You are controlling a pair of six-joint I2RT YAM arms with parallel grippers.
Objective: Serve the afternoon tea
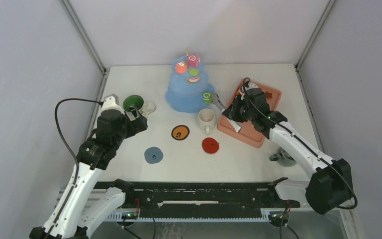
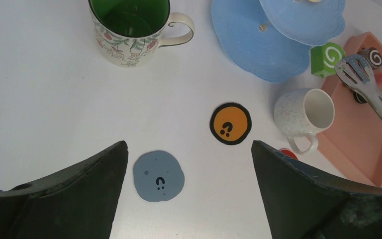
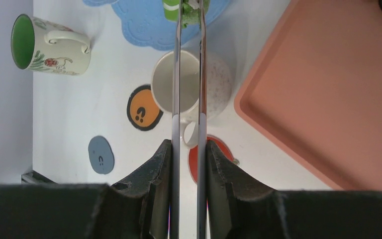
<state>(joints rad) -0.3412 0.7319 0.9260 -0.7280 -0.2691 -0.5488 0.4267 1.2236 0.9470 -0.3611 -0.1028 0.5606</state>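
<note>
Right wrist | R gripper [image 3: 186, 149] part-closed, clamped on tongs [image 3: 175, 74] | tongs' long axis runs straight away from gripper, over cream mug [image 3: 186, 89] | tips pinch green swirl roll [image 3: 171, 7], just beside blue stand [image 3: 144, 25] bottom tier | L gripper [image 2: 189, 147] wide open, empty, above worktop [image 2: 45, 99] nr green mug [image 2: 129, 30]

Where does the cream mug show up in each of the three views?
Top external: cream mug centre, left of the pink tray.
Left wrist: cream mug right of centre, beside the pink tray.
Right wrist: cream mug upper middle, behind the tongs.
Shared landmark: orange coaster, just left of it in each.
</note>
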